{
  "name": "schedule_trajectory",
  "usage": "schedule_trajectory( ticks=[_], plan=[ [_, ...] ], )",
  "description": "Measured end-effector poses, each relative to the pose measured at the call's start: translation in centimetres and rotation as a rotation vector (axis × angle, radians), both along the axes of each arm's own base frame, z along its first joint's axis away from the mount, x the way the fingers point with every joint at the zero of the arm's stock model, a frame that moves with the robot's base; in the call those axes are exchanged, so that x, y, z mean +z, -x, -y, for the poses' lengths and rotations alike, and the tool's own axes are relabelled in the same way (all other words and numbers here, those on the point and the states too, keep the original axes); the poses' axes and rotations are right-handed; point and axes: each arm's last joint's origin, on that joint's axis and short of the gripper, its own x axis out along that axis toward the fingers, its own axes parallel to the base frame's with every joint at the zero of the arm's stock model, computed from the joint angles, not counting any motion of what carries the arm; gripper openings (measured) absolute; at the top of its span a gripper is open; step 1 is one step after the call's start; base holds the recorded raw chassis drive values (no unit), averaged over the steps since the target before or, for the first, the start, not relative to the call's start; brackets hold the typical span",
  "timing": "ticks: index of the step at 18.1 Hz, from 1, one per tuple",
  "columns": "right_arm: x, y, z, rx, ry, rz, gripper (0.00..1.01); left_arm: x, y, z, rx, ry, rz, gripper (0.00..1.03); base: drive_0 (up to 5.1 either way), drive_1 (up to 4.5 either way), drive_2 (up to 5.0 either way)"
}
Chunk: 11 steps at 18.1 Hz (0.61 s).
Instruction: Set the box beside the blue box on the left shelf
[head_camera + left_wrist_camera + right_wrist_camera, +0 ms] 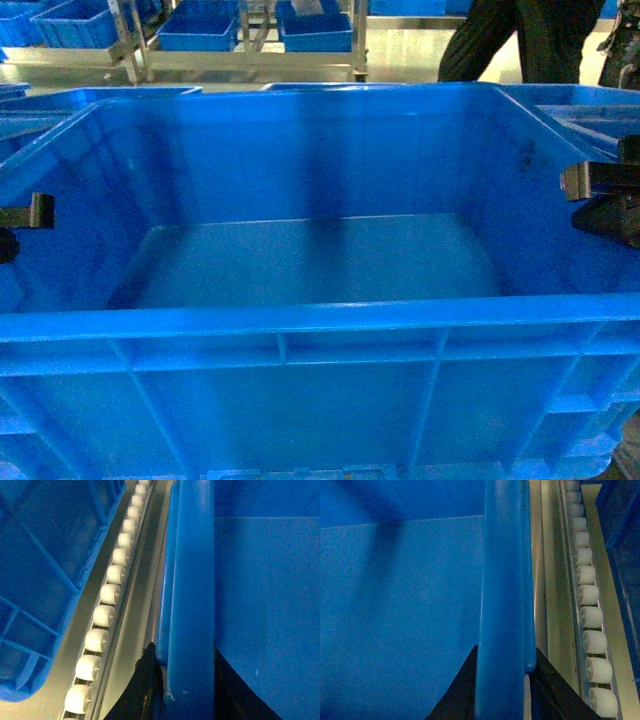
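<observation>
Gripping the box (320,330) by both side rims: left gripper (187,692) and right gripper (502,690) each clamped across a rim. Roller rails of the left shelf (107,595) run beside both walls; another blue crate (45,575) sits just left.

Glossy smooth blue plastic box (320,330) with ribbed outer wall, white plastic rollers (103,615) on matt grey metal rail (552,595)

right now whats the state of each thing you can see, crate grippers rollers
box: empty, upright, held by both side rims
left gripper: shut on the box's left rim, a finger on the outer side
right gripper: shut on the box's right rim, fingers either side
left shelf rollers: bare beside the box
neighbouring blue box: on the far side of the roller rail, apart from the held box
</observation>
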Motion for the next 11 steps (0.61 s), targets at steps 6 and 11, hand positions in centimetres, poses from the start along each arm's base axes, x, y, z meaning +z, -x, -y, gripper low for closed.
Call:
schedule_trajectory(
  ticks=[6,11],
  plan=[
    [0.5,-0.2,-0.3,0.048,-0.106,0.004,0.7,0.5,-0.5,0.4,-0.034,0.01,0.08,0.7,0.0,0.0,0.0],
    [1.8,-0.5,-0.4,0.043,-0.124,0.121,0.96,2.3,-1.0,0.3,-0.019,0.029,0.254,0.95,0.0,0.0,0.0]
  ],
)
